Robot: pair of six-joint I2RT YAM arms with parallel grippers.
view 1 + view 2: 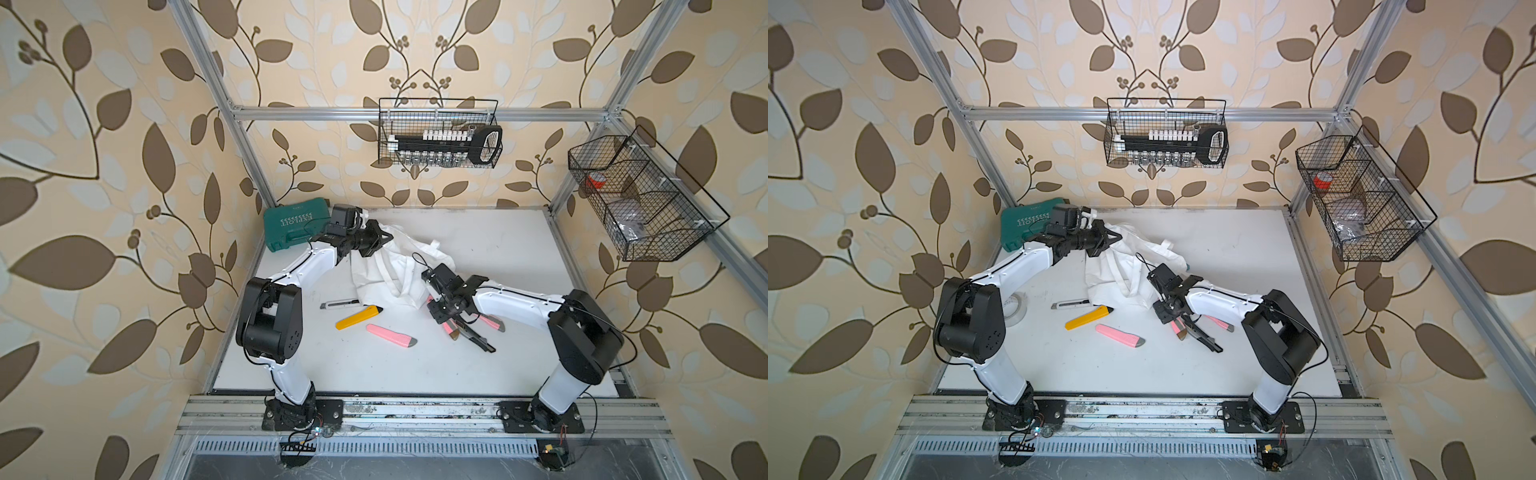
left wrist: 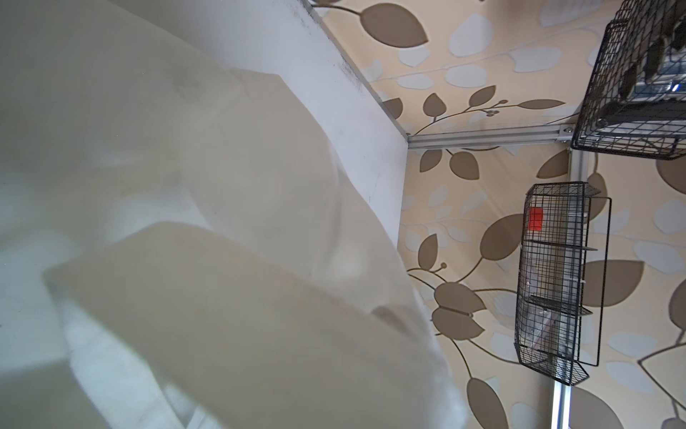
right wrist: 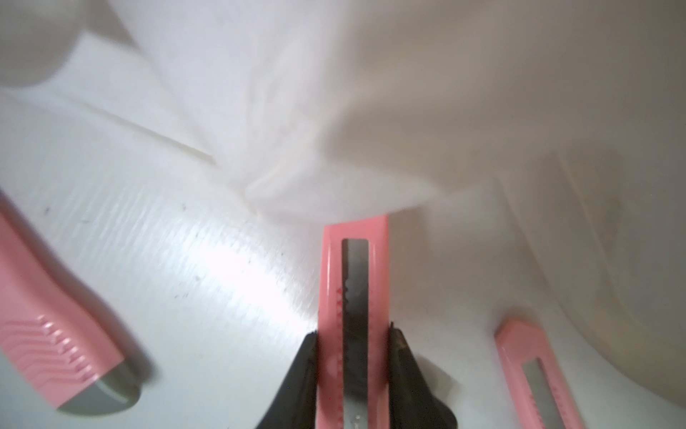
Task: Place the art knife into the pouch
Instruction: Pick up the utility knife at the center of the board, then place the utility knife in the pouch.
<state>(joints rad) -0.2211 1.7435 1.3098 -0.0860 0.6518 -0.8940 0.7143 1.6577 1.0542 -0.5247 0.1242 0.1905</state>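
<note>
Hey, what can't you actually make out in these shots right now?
Mouth of the pouch: folds hide it in both top views; the left wrist view shows only blurred cloth.
Grip of the left claw: too small in both top views.
Tip of the held knife: cloth covers it in the right wrist view.

Beige leaf-print wallpaper (image 1: 104, 166), aluminium frame (image 1: 311, 111), wire baskets (image 1: 438, 99), white tabletop (image 1: 498, 249)

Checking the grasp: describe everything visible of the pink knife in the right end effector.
The pink art knife is slim, flat plastic, with a long slot showing a grey metal blade and notched track. The right end effector is shut on its sides. Its far end reaches the edge of the white pouch; contact is unclear.
</note>
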